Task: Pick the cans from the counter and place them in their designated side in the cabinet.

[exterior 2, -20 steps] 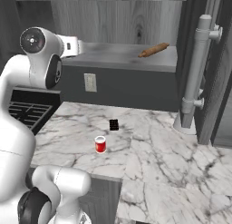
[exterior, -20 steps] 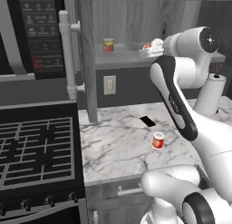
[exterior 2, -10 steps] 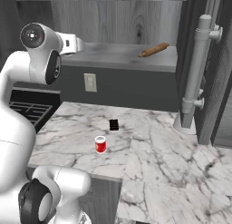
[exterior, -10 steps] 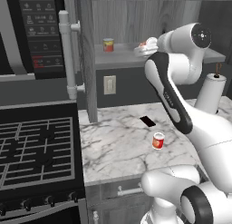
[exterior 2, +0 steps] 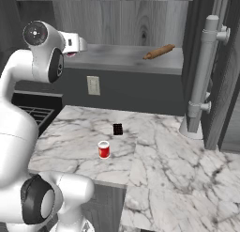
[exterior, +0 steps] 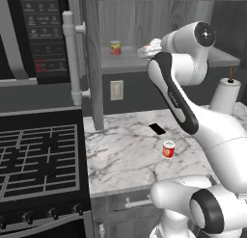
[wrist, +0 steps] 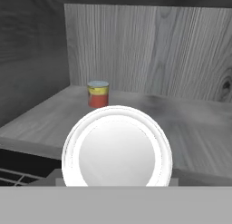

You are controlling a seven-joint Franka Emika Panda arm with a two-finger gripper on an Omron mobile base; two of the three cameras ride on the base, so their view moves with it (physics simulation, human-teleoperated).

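Red can with a pale round top (wrist: 117, 148) pinched in the gripper (exterior: 146, 51) above the grey wood-grain cabinet shelf (wrist: 190, 123), yellow-banded red can (wrist: 98, 94) near the upright panel, orange-red labelled can (exterior: 168, 149) on white marble counter (exterior: 125, 155).

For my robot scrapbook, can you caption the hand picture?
Held can faces the shelf, where another can stands.

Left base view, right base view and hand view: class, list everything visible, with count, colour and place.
held can: one, pale top, in the gripper at the shelf's front edge
counter can: one, orange-red, on the white marble counter
banded can: one, red and yellow, on the grey cabinet shelf, near the upright panel
rolling pin: one, brown, shelf's other end
black mark: one, on the counter
stovetop: one, black, beside the counter
gripper: one, white, shut on the held can
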